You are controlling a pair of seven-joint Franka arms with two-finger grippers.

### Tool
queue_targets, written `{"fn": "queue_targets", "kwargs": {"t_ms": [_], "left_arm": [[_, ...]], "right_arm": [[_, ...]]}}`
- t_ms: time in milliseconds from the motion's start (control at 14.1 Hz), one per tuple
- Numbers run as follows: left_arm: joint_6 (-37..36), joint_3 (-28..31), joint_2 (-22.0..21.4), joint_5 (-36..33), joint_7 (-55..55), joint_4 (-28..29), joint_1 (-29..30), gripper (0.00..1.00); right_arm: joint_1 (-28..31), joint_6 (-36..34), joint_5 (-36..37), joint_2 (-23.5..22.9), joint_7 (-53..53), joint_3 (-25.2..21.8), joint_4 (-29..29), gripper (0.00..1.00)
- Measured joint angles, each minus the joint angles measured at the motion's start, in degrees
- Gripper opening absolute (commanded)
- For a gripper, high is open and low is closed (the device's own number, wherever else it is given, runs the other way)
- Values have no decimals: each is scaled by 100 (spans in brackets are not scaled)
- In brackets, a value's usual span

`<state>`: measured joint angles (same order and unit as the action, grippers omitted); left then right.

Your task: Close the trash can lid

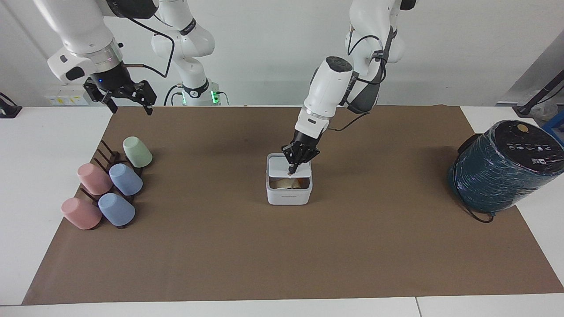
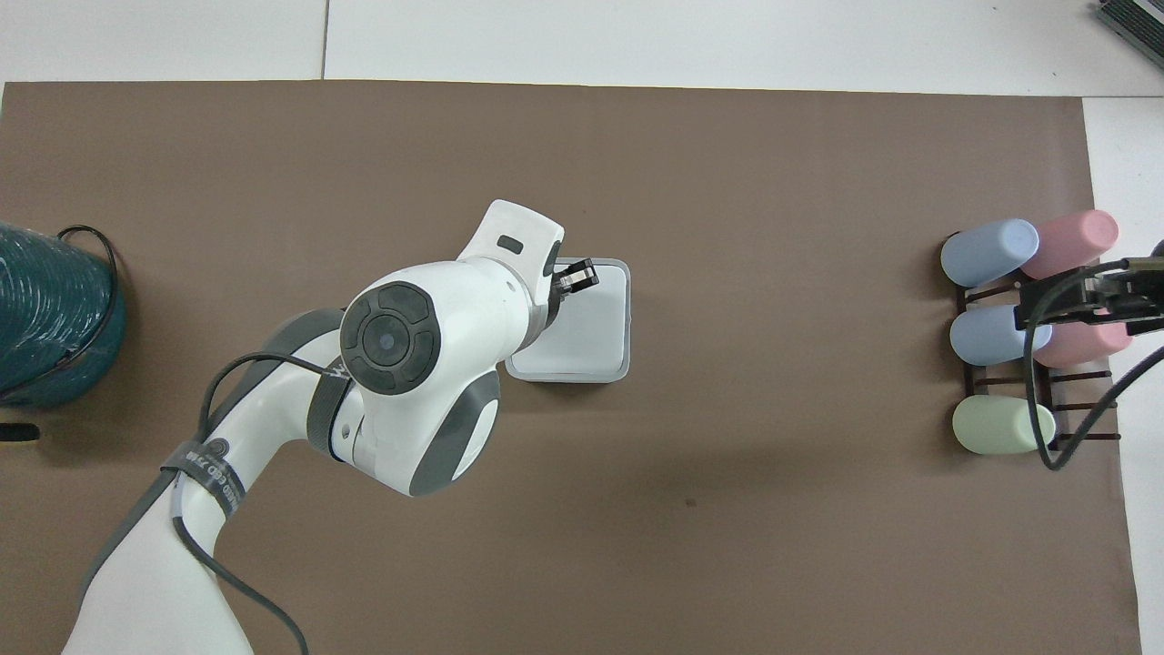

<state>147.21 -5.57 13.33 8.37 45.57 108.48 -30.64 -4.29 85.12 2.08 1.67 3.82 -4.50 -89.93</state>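
Observation:
The small white trash can point(image 1: 288, 196) stands in the middle of the brown mat; it also shows in the overhead view point(image 2: 568, 375). Its white lid point(image 1: 278, 166) is tilted low over the opening. A gap stays at the edge farther from the robots, where yellowish scraps point(image 1: 284, 184) show. From above the lid point(image 2: 596, 327) covers the whole can. My left gripper point(image 1: 291, 171) points down with its fingers together and its tip rests on the lid's top, near the lid's edge farther from the robots point(image 2: 579, 275). My right gripper point(image 1: 128, 103) waits, open and empty, over the cup rack.
A dark rack point(image 1: 108, 158) with several pastel cups lying on it sits at the right arm's end of the mat point(image 2: 1000, 327). A large dark teal wrapped cylinder point(image 1: 502, 167) stands at the left arm's end point(image 2: 45, 309).

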Motion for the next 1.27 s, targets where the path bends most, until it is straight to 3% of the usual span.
{"fn": "queue_targets", "kwargs": {"t_ms": [1273], "left_arm": [[137, -3, 278, 0, -18, -66, 6, 0]], "right_arm": [[0, 0, 0, 0, 0, 0, 0, 100]]}}
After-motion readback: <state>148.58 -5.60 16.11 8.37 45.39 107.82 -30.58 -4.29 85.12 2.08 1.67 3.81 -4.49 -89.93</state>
